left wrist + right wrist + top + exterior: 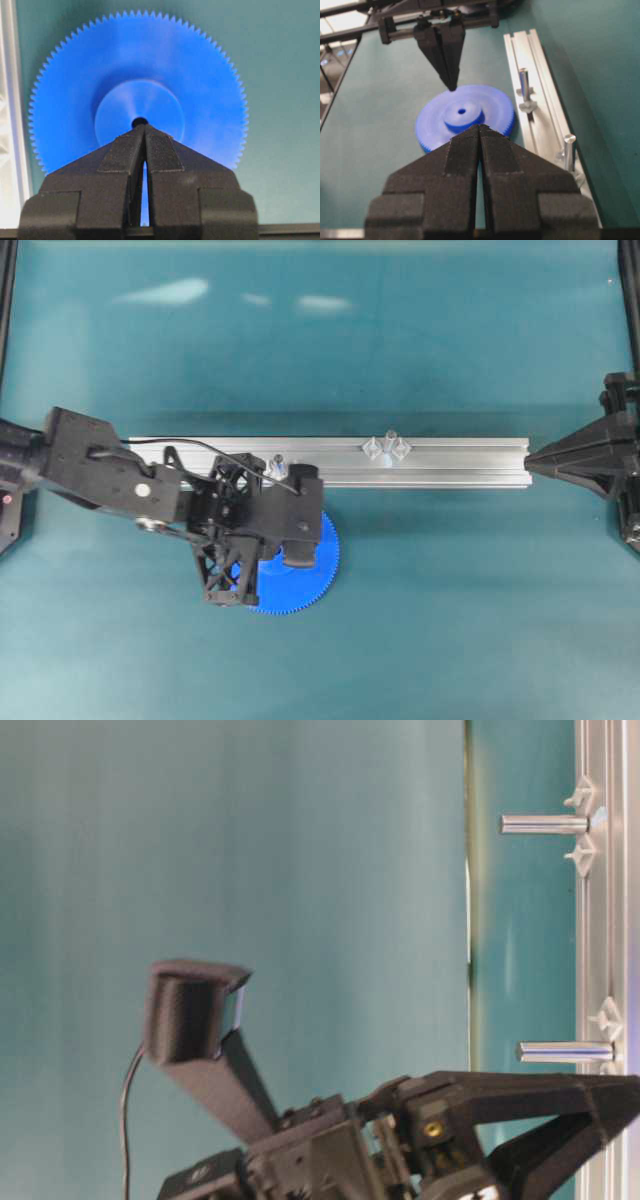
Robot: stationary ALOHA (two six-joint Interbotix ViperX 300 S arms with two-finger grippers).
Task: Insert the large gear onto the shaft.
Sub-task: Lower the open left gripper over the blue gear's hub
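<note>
Left end effector [144, 129] closed above large gear [200, 90], lying flat, hub up.

From overhead the left arm [150, 485] covers most of the large gear [318, 570], leaving only a toothed crescent toward 4 o'clock, and hides its hub and hole. The same arm overlaps the near pin [279, 462], so its mounts cannot be made out. The right gripper [530, 458] runs off the 3 o'clock edge (body unseen). At table level the left arm is cut off at 6 o'clock.
</note>
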